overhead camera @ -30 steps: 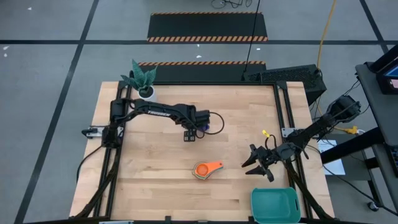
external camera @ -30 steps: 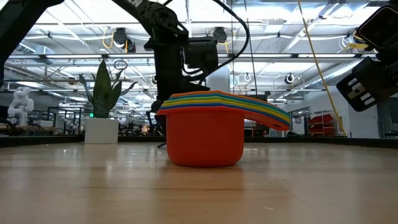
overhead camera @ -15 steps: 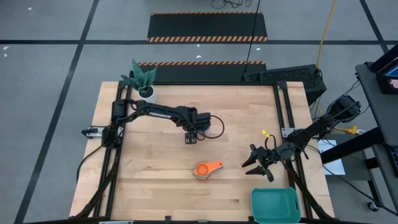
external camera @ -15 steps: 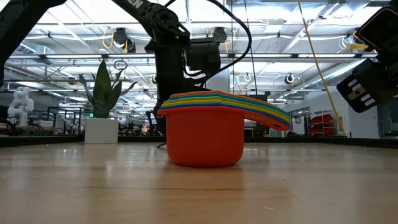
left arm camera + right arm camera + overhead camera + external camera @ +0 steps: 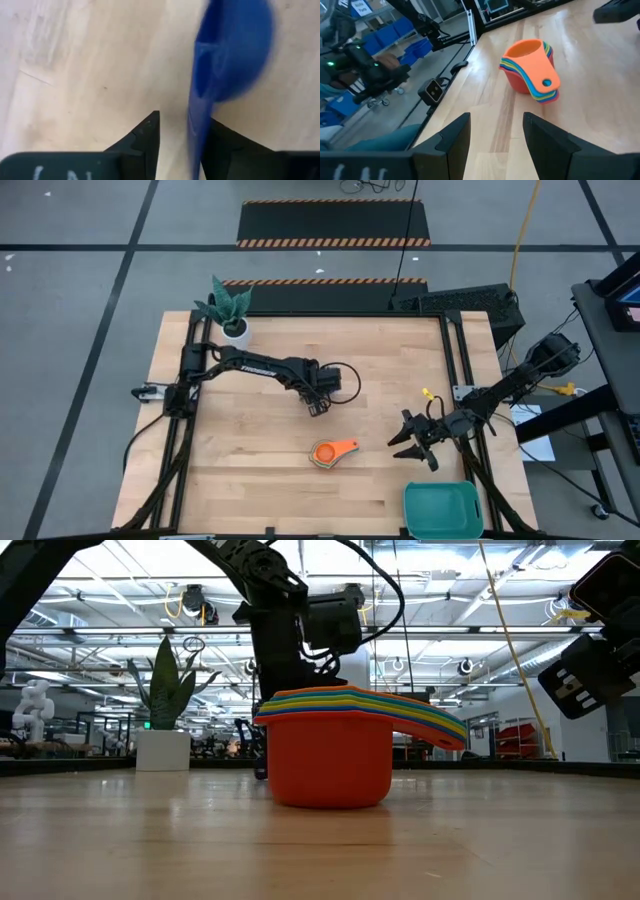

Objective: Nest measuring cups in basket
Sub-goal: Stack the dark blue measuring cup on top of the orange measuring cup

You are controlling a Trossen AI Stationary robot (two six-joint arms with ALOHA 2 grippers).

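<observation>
A nested stack of measuring cups (image 5: 328,452), orange one innermost and handles fanned toward the right, stands on its base mid-table; it also fills the low view (image 5: 330,755) and shows in the right wrist view (image 5: 530,70). My left gripper (image 5: 320,404) hovers just beyond the stack toward the far-left and has a blue measuring cup (image 5: 232,55) between its fingers. My right gripper (image 5: 410,446) waits open to the stack's right, its fingers (image 5: 455,137) pointing at it. The teal basket (image 5: 443,510) sits at the near-right corner, holding nothing. My left gripper is closing on the blue cup at its flat handle (image 5: 197,135), which runs along the fingers and lies against one finger (image 5: 225,145); a gap shows toward the other finger. The bowl points away beyond the fingertips. Whether the cup is clear of the table, I cannot tell.
A white pot with a green plant (image 5: 236,328) stands at the far-left corner. Black frame rails run along the table's left side (image 5: 178,440) and right side (image 5: 465,370). Bare wood lies between the stack and the basket.
My left gripper has moved a short way toward the near-right, toward the stack, turning at the wrist and starting to close on the blue cup. The stack, the basket and my right arm have stayed put.
</observation>
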